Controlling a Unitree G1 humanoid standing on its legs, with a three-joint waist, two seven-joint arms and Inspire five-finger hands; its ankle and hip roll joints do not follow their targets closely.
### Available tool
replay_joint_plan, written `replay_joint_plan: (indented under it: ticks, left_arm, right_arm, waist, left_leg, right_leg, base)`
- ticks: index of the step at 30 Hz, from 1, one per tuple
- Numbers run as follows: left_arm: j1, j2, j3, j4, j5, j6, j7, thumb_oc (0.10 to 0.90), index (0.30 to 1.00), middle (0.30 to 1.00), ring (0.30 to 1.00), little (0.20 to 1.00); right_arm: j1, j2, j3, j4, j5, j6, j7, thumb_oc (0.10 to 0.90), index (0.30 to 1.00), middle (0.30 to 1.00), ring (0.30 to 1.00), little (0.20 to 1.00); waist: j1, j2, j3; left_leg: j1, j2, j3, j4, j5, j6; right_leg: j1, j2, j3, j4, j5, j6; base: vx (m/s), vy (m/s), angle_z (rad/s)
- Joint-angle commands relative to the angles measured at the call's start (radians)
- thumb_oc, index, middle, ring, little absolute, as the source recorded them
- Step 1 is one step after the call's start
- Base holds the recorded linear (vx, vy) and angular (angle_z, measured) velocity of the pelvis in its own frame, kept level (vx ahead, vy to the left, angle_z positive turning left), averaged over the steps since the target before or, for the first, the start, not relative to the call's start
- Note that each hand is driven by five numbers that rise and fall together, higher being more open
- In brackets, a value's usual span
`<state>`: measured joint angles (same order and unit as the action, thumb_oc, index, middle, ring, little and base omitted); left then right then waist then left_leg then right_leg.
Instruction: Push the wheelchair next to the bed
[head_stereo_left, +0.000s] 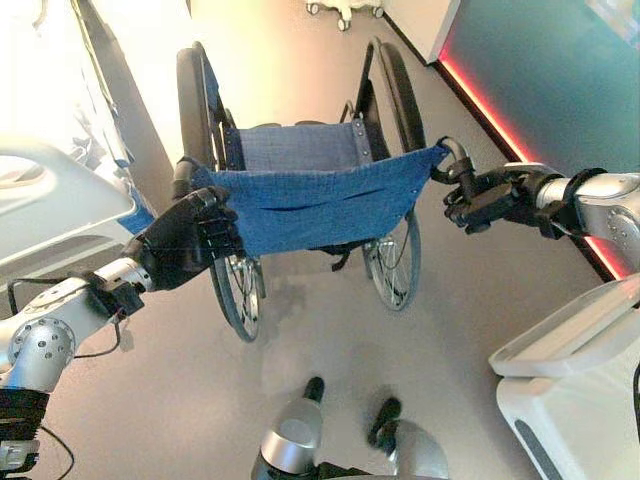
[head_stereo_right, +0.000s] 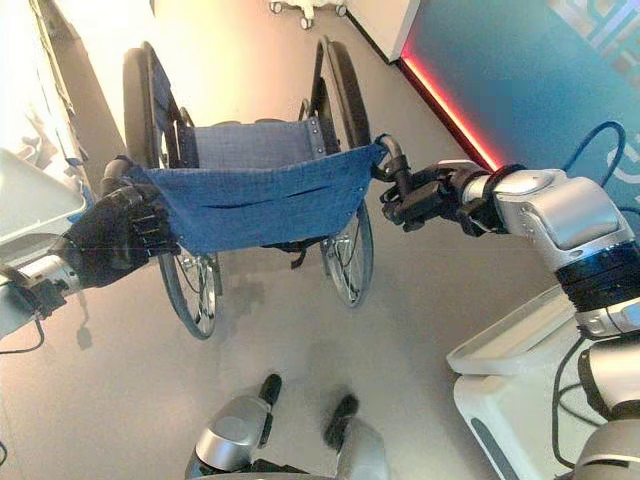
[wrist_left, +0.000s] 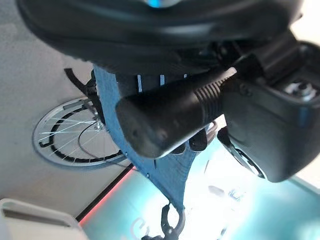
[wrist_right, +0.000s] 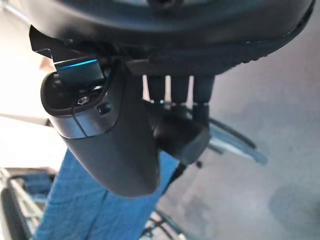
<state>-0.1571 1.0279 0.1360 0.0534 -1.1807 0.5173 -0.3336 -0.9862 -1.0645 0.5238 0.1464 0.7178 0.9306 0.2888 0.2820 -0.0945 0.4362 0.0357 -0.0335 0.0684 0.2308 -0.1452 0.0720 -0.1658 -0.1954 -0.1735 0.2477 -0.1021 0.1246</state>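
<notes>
A pale grey floor (head_stereo_left: 330, 360) runs ahead between a white bed (head_stereo_left: 50, 205) at the robot's left and a teal wall (head_stereo_left: 560, 80) with a red light strip along its base at the right; a white cart (head_stereo_left: 575, 380) stands near at the right.

Nearest, both push handles of the wheelchair (head_stereo_left: 305, 195) are gripped: the left hand (head_stereo_left: 185, 240) is curled round the left handle (wrist_left: 170, 117), and the right hand (head_stereo_right: 425, 200) is closed round the right handle (head_stereo_right: 392, 160).

For the push to go well, equal pressure is best kept on both handles, with slightly more given from the right so that the chair is turned toward the bed. The white cart should be given room, and the near wheel kept off the bed frame.

The wheelchair stands on the floor straight ahead, its back toward the robot and the bed just beside its left wheel. A blue fabric backrest (head_stereo_left: 310, 200) is slung between the handles, a blue seat lies beyond it, and large spoked wheels (head_stereo_left: 395, 265) with dark tyres are seen at each side. Its far end is turned toward open floor.
</notes>
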Motion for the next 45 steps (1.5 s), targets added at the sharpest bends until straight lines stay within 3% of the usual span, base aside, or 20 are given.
replay_joint_plan:
  ticks: [1, 5, 7, 9, 10, 11, 12, 13, 14, 15, 18, 22, 25, 26, 31, 34, 38, 40, 42, 45]
  left_arm:
    - [-0.135, -0.088, -0.025, -0.17, -0.071, -0.213, -0.028, 0.4, 0.3, 0.3, 0.3, 0.3]
    - [-0.133, -0.117, -0.046, -0.177, -0.07, -0.196, -0.032, 0.4, 0.3, 0.3, 0.3, 0.3]
    - [-0.144, -0.118, -0.044, -0.165, -0.072, -0.18, -0.049, 0.4, 0.3, 0.3, 0.3, 0.3]
    - [-0.158, -0.11, -0.046, -0.144, -0.072, -0.17, -0.064, 0.4, 0.3, 0.3, 0.3, 0.3]
    - [-0.172, -0.092, -0.051, -0.127, -0.08, -0.162, -0.068, 0.4, 0.3, 0.3, 0.3, 0.3]
    - [-0.174, -0.088, -0.053, -0.126, -0.084, -0.162, -0.066, 0.4, 0.3, 0.3, 0.3, 0.3]
    - [-0.182, -0.09, -0.063, -0.12, -0.088, -0.166, -0.071, 0.4, 0.3, 0.3, 0.3, 0.3]
    - [-0.183, -0.093, -0.067, -0.118, -0.087, -0.168, -0.072, 0.4, 0.3, 0.3, 0.3, 0.3]
    - [-0.182, -0.104, -0.073, -0.116, -0.08, -0.174, -0.078, 0.4, 0.3, 0.3, 0.3, 0.3]
    - [-0.17, -0.122, -0.083, -0.118, -0.062, -0.194, -0.09, 0.4, 0.3, 0.3, 0.3, 0.3]
    - [-0.155, -0.129, -0.09, -0.148, -0.056, -0.21, -0.083, 0.4, 0.3, 0.3, 0.3, 0.3]
    - [-0.124, -0.09, -0.034, -0.206, -0.097, -0.189, -0.06, 0.4, 0.3, 0.3, 0.3, 0.3]
    - [-0.136, -0.048, -0.008, -0.194, -0.132, -0.16, -0.049, 0.4, 0.3, 0.3, 0.3, 0.3]
    - [-0.144, -0.034, -0.001, -0.176, -0.13, -0.145, -0.057, 0.4, 0.3, 0.3, 0.3, 0.3]
    - [-0.208, -0.006, -0.02, -0.092, -0.12, -0.131, -0.095, 0.4, 0.3, 0.3, 0.3, 0.3]
    - [-0.194, 0.003, -0.01, -0.087, -0.111, -0.131, -0.102, 0.4, 0.3, 0.3, 0.3, 0.3]
    - [-0.133, 0.02, 0.026, -0.136, -0.131, -0.189, -0.064, 0.4, 0.3, 0.3, 0.3, 0.3]
    - [-0.109, 0.001, 0.036, -0.152, -0.118, -0.218, -0.027, 0.4, 0.3, 0.3, 0.3, 0.3]
    - [-0.052, -0.027, 0.077, -0.199, -0.104, -0.235, 0.02, 0.4, 0.3, 0.3, 0.3, 0.3]
    - [-0.02, -0.029, 0.121, -0.252, -0.11, -0.23, 0.063, 0.4, 0.3, 0.3, 0.3, 0.3]
  right_arm:
    - [-0.169, -0.065, 0.02, -0.134, -0.011, -0.114, 0.027, 0.4, 0.3, 0.3, 0.3, 0.3]
    - [-0.183, -0.139, 0.048, -0.128, -0.006, -0.139, 0.065, 0.4, 0.3, 0.3, 0.3, 0.3]
    - [-0.189, -0.151, 0.05, -0.12, 0.015, -0.143, 0.063, 0.4, 0.3, 0.3, 0.3, 0.3]
    - [-0.194, -0.152, 0.052, -0.114, 0.016, -0.141, 0.069, 0.4, 0.3, 0.3, 0.3, 0.3]
    - [-0.201, -0.144, 0.062, -0.116, 0.006, -0.129, 0.067, 0.4, 0.3, 0.3, 0.3, 0.3]
    - [-0.202, -0.141, 0.065, -0.116, 0.005, -0.127, 0.063, 0.4, 0.3, 0.3, 0.3, 0.3]
    - [-0.199, -0.115, 0.071, -0.113, -0.002, -0.116, 0.036, 0.4, 0.3, 0.3, 0.3, 0.3]
    - [-0.197, -0.109, 0.072, -0.115, 0.001, -0.114, 0.025, 0.4, 0.3, 0.3, 0.3, 0.3]
    - [-0.184, -0.087, 0.063, -0.115, -0.011, -0.106, 0.008, 0.4, 0.3, 0.3, 0.3, 0.3]
    - [-0.161, -0.046, 0.048, -0.113, -0.04, -0.097, -0.017, 0.4, 0.3, 0.3, 0.3, 0.3]
    - [-0.112, -0.003, 0.024, -0.116, -0.085, -0.098, -0.038, 0.4, 0.3, 0.3, 0.3, 0.3]
    - [-0.049, 0.024, 0.0, -0.096, -0.13, -0.145, -0.027, 0.4, 0.3, 0.3, 0.3, 0.3]
    - [-0.014, 0.005, -0.03, -0.088, -0.141, -0.178, 0.01, 0.4, 0.3, 0.3, 0.3, 0.3]
    - [-0.017, -0.018, -0.028, -0.075, -0.122, -0.198, 0.021, 0.4, 0.3, 0.3, 0.3, 0.3]
    - [-0.09, -0.056, 0.007, 0.0, -0.038, -0.246, 0.041, 0.4, 0.3, 0.3, 0.3, 0.3]
    - [-0.067, -0.049, -0.026, -0.02, -0.059, -0.244, 0.053, 0.4, 0.3, 0.3, 0.3, 0.3]
    - [-0.052, -0.073, -0.063, -0.048, -0.078, -0.257, 0.069, 0.4, 0.3, 0.3, 0.3, 0.3]
    - [-0.062, -0.076, -0.058, -0.047, -0.077, -0.268, 0.073, 0.4, 0.3, 0.3, 0.3, 0.3]
    - [-0.1, -0.088, -0.026, -0.051, -0.052, -0.264, 0.063, 0.4, 0.3, 0.3, 0.3, 0.3]
    - [-0.12, -0.085, -0.016, -0.08, -0.035, -0.236, 0.042, 0.4, 0.3, 0.3, 0.3, 0.3]
  waist:
    - [-0.141, -0.021, -0.271]
    - [-0.155, -0.037, -0.287]
    - [-0.155, -0.035, -0.285]
    - [-0.153, -0.035, -0.281]
    - [-0.155, -0.016, -0.287]
    - [-0.154, -0.015, -0.286]
    - [-0.153, 0.003, -0.29]
    - [-0.15, 0.005, -0.289]
    - [-0.142, 0.015, -0.286]
    - [-0.122, 0.036, -0.283]
    - [-0.09, 0.052, -0.279]
    - [-0.042, 0.045, -0.299]
    - [-0.025, 0.0, -0.316]
    - [-0.018, -0.021, -0.329]
    - [-0.02, -0.054, -0.349]
    - [-0.033, -0.059, -0.332]
    - [-0.023, -0.041, -0.295]
    - [-0.02, -0.027, -0.286]
    - [-0.031, -0.012, -0.288]
    - [-0.04, -0.005, -0.291]
  left_leg:
    - [-0.043, 0.037, -0.035, 0.357, 0.097, -0.162]
    - [-0.139, 0.007, -0.038, 0.66, 0.158, -0.18]
    - [-0.166, 0.0, -0.038, 0.639, 0.138, -0.174]
    - [-0.157, -0.011, -0.043, 0.543, 0.113, -0.161]
    - [-0.088, -0.003, -0.047, 0.268, 0.089, -0.147]
    - [-0.061, -0.004, -0.042, 0.211, 0.086, -0.144]
    - [-0.014, 0.013, -0.011, -0.009, 0.081, -0.142]
    - [0.004, 0.014, -0.005, -0.045, 0.087, -0.144]
    - [-0.009, 0.026, 0.02, -0.132, 0.121, -0.155]
    - [-0.068, 0.055, 0.072, -0.247, 0.222, -0.174]
    - [-0.156, 0.071, 0.132, -0.318, 0.332, -0.19]
    - [-0.195, 0.037, 0.139, -0.286, 0.328, -0.158]
    - [-0.198, -0.013, 0.141, -0.203, 0.253, -0.1]
    - [-0.185, -0.034, 0.137, -0.207, 0.234, -0.074]
    - [-0.146, -0.054, 0.128, -0.181, 0.184, -0.045]
    - [-0.152, -0.063, 0.13, -0.128, 0.165, -0.053]
    - [-0.213, -0.034, 0.085, 0.062, 0.151, -0.113]
    - [-0.212, -0.028, 0.046, 0.095, 0.149, -0.13]
    - [-0.136, -0.014, -0.01, 0.076, 0.097, -0.134]
    - [-0.059, 0.021, -0.038, 0.042, 0.05, -0.137]
  right_leg:
    - [0.114, 0.072, -0.02, -0.154, 0.148, -0.013]
    - [0.165, 0.095, -0.056, -0.168, 0.11, -0.077]
    - [0.169, 0.109, -0.064, -0.16, 0.1, -0.081]
    - [0.175, 0.123, -0.061, -0.16, 0.099, -0.074]
    - [0.175, 0.157, -0.059, -0.156, 0.091, -0.062]
    - [0.179, 0.16, -0.056, -0.156, 0.088, -0.059]
    - [0.19, 0.181, -0.062, -0.151, 0.076, -0.053]
    - [0.198, 0.182, -0.06, -0.151, 0.071, -0.052]
    - [0.231, 0.194, -0.057, -0.157, 0.054, -0.053]
    - [0.3, 0.227, -0.05, -0.171, 0.015, -0.063]
    - [0.398, 0.264, -0.03, -0.184, -0.033, -0.077]
    - [0.44, 0.278, -0.029, -0.133, -0.077, -0.067]
    - [0.453, 0.261, -0.047, -0.01, -0.038, -0.026]
    - [0.44, 0.255, -0.051, 0.073, 0.035, 0.014]
    - [0.322, 0.276, -0.028, 0.346, 0.276, 0.133]
    - [0.308, 0.222, -0.041, 0.24, 0.197, 0.109]
    - [0.341, 0.121, -0.1, -0.095, 0.005, -0.012]
    - [0.338, 0.082, -0.098, -0.157, 0.019, -0.014]
    - [0.293, -0.009, -0.057, -0.214, 0.099, 0.027]
    - [0.245, -0.072, -0.027, -0.22, 0.172, 0.055]
  base:
    - [0.47, -0.124, 1.02]
    - [0.41, -0.101, 0.73]
    - [0.35, -0.067, -0.11]
    - [0.34, -0.006, -0.1]
    - [0.34, 0.029, -0.07]
    - [0.56, 0.07, 0.11]
    - [0.37, 0.048, 0.23]
    - [0.42, 0.062, 0.52]
    - [0.46, 0.039, 0.22]
    - [0.45, 0.035, 0.18]
    - [0.48, 0.017, -0.18]
    - [0.49, 0.044, -0.12]
    - [0.48, 0.075, -0.19]
    - [0.43, 0.094, 0.0]
    - [0.38, 0.065, 0.07]
    - [0.35, -0.019, 0.13]
    - [0.3, -0.149, 0.23]
    - [0.29, -0.115, 0.29]
    - [0.41, -0.168, -0.04]
    - [0.39, -0.306, -0.09]
